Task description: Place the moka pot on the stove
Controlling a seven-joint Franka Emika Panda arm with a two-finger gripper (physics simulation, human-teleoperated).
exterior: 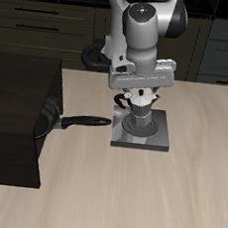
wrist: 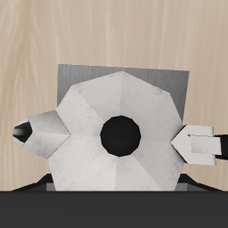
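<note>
The silver faceted moka pot (exterior: 141, 115) is upright over the middle of the flat grey stove (exterior: 159, 141), with its base down at the burner. My gripper (exterior: 140, 102) comes straight down on it, one finger against each side of the pot's top. In the wrist view I look down on the pot's lid (wrist: 89, 107) with its black knob in the middle. The fingers (wrist: 198, 144) press on its two opposite edges, and the grey stove (wrist: 125, 73) shows behind it. The burner shows around the pot's base.
A black long-handled frying pan (exterior: 58, 118) lies beside the stove, its handle (exterior: 90, 121) pointing toward it. A large dark box (exterior: 16, 116) stands beside the pan at the table's edge. Dark cabinets run along the back.
</note>
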